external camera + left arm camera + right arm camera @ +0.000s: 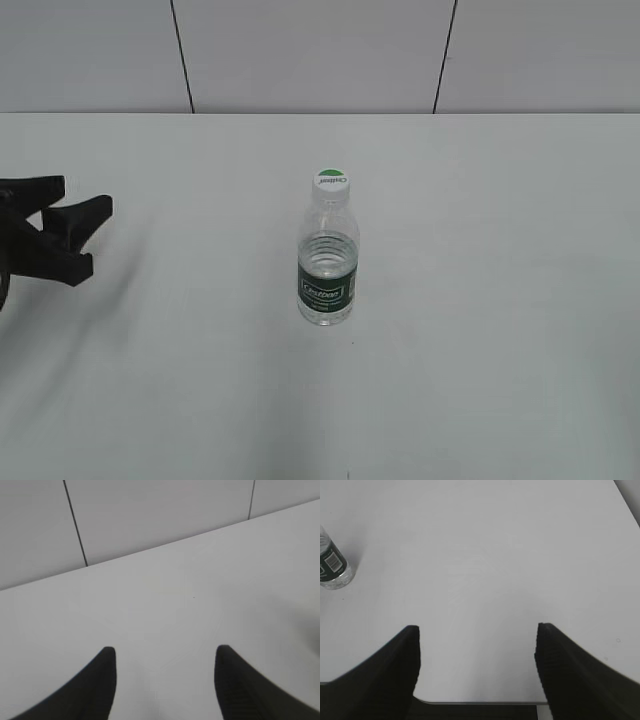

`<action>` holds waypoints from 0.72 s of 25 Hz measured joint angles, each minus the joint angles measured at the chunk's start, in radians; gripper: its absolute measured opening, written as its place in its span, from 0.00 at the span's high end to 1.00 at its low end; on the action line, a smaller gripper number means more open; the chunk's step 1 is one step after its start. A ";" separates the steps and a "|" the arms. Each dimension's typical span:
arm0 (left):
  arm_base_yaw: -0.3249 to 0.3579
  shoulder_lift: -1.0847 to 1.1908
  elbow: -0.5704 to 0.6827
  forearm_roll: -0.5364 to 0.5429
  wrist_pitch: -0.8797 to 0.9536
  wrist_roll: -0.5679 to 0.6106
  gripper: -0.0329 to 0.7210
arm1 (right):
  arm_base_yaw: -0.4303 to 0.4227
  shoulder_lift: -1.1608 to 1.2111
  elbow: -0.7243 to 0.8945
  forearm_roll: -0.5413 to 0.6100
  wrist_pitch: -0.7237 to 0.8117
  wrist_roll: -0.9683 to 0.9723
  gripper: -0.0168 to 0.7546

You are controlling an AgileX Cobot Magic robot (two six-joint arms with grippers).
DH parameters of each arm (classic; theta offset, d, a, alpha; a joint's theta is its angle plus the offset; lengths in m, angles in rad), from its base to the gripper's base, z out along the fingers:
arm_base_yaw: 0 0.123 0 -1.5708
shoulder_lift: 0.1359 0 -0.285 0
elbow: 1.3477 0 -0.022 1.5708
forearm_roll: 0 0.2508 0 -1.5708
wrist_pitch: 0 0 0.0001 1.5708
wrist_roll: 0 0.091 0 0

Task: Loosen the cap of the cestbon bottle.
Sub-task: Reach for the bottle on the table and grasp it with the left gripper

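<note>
The cestbon bottle (327,270) stands upright in the middle of the white table, clear with a dark green label. Its white cap (331,181) with a green half-circle sits on the neck. My left gripper (80,225) is open and empty at the far left of the exterior view, well apart from the bottle; in the left wrist view (164,652) its two dark fingers frame bare table. My right gripper (476,630) is open and empty near the table's front edge, out of the exterior view. The bottle's lower part (331,567) shows at the left edge of the right wrist view.
The white table (480,300) runs back to a pale panelled wall (320,50). The table's front edge (480,702) shows just below my right fingers.
</note>
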 joint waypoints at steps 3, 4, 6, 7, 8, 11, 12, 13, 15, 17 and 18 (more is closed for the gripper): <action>0.101 0.122 -0.011 0.168 -0.115 -0.063 0.45 | 0.000 0.000 0.000 0.000 0.000 0.000 0.26; 0.133 0.150 -0.025 0.245 -0.127 -0.080 0.45 | 0.000 0.000 0.000 0.000 0.000 0.000 0.26; 0.171 0.209 -0.069 0.388 -0.132 -0.107 0.45 | 0.000 0.000 0.000 0.000 0.000 0.000 0.26; 0.176 0.229 -0.097 0.458 -0.138 -0.117 0.45 | 0.000 0.000 0.000 0.001 0.000 0.000 0.26; 0.175 0.249 -0.125 0.518 -0.142 -0.122 0.45 | 0.000 0.000 0.000 0.001 0.000 0.000 0.26; 0.153 0.289 -0.189 0.620 -0.147 -0.130 0.45 | 0.000 0.000 0.000 0.001 0.000 0.000 0.26; 0.142 0.297 -0.204 0.631 -0.148 -0.136 0.45 | 0.000 0.000 0.000 0.001 0.000 0.000 0.26; 0.132 0.299 -0.215 0.639 -0.147 -0.145 0.45 | 0.000 0.000 0.000 0.001 0.000 0.000 0.26; 0.106 0.299 -0.240 0.648 -0.149 -0.151 0.43 | 0.000 0.000 0.000 0.001 0.000 0.000 0.26; 0.081 0.299 -0.261 0.652 -0.151 -0.157 0.39 | 0.000 0.000 0.000 0.001 0.000 0.000 0.26; 0.066 0.299 -0.272 0.653 -0.149 -0.158 0.37 | 0.000 0.000 0.000 0.001 0.000 0.000 0.26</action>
